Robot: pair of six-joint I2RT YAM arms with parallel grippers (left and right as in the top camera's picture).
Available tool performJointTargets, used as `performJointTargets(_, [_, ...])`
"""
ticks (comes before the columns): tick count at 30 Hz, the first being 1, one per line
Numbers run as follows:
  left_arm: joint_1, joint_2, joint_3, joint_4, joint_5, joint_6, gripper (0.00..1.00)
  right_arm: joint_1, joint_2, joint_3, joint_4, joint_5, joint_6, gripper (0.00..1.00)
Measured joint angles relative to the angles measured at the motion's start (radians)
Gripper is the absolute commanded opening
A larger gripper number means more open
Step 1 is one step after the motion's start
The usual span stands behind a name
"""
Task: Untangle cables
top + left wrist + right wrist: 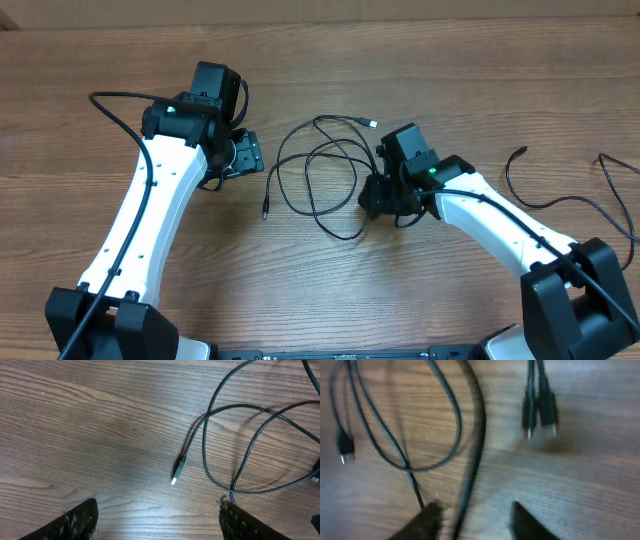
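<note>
1. Left fingers (80,519) are standing wide apart at the bottom corners of the left wrist view. They are holding nothing and touching nothing, with bare bench (75,435) showing between them.
2. Right fingers (525,522) are standing partly apart at the bottom edge of the right wrist view. One strand of the cables (479,435) is running down between them, close to the frame-left finger, with a gap toward the frame-right one. The picture is blurred, so contact cannot be told.
3. In the overhead view the cables are lying in loose overlapping loops at frame centre, between the two arms. The right fingers are sitting at the loops' right edge, the left fingers off to the left.
4. Overhead only: further cords (540,206) are lying toward the right edge, well apart from the loops.
5. Left wrist: a silver-tipped plug (178,470) is lying flat at centre, with loops at upper right.
6. Right wrist only: paired plugs (540,410) are lying side by side at upper right.
</note>
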Motion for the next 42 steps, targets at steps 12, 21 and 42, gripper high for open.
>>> performJointTargets(12, [0.000,0.000,0.000,0.000,0.015,0.000,0.79,-0.007,0.011,0.192,-0.302,0.098,-0.080,0.04])
performJointTargets(21, [0.000,0.000,-0.001,0.005,0.021,0.000,0.80,-0.055,0.013,0.900,-0.607,0.276,-0.164,0.04])
performJointTargets(42, [0.000,0.000,-0.001,0.037,0.045,0.000,0.84,-0.069,0.006,1.385,-0.470,0.325,-0.247,0.04])
